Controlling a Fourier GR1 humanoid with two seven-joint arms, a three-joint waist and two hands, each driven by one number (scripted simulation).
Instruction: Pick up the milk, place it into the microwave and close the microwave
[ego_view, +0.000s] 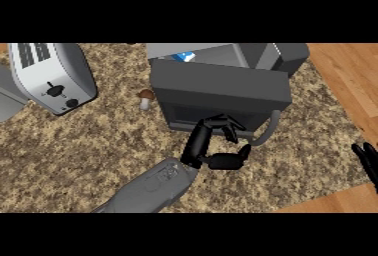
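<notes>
1. At the lower centre of the frame a grey forearm (151, 187) is seen rising from the bottom edge; it ends in the black left hand (214, 142).
2. The left hand's fingers (225, 125) are bent and laid against the lower edge of the microwave door (218, 90), with the thumb (232, 160) curled apart below them; nothing is held.
3. At the right edge, near the middle of the frame's height, the right hand (367, 160) is partly shown, fingers straight and upward, holding nothing.
4. The speckled brown counter (81, 150) is spread across most of the frame, with wooden flooring (347, 80) seen at the right.
5. The dark door is shown swung partly across the microwave (251, 55), its pale handle (269, 130) curving at the lower right.
6. Left of the door, a small mushroom (146, 98) is seen on the counter.
7. At the upper left a white toaster (52, 75) is placed.
8. At the upper centre, the milk (184, 56) is visible as a blue-and-white corner inside the microwave cavity, above the door's top edge.
</notes>
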